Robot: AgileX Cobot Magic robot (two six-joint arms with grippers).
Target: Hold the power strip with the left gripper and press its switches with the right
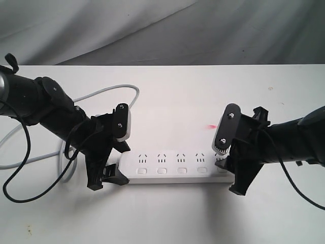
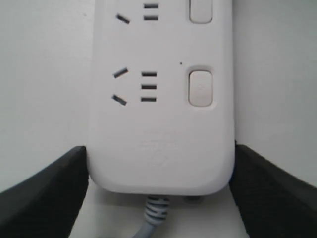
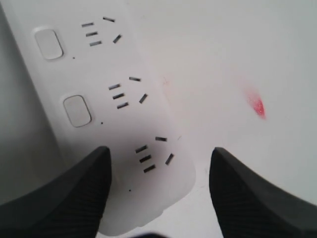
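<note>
The white power strip (image 1: 175,165) lies lengthwise near the table's front. My left gripper (image 1: 114,165) is shut on its cord end. In the left wrist view both black fingers (image 2: 54,188) press the sides of the strip (image 2: 158,124), just short of the first switch (image 2: 200,88). My right gripper (image 1: 231,170) is open over the opposite end. In the right wrist view one finger (image 3: 74,193) lies over the strip (image 3: 148,114) and hides the last switch. The other finger hangs above bare table. Two switches (image 3: 78,110) show beyond it. Four switches (image 1: 162,171) show in the exterior view.
The grey cord (image 1: 101,94) leaves the held end (image 2: 156,215) and loops across the table's left and back. A small red mark (image 1: 209,126) sits on the white table (image 1: 167,218) behind the strip's right end. Grey cloth (image 1: 152,25) hangs behind the table.
</note>
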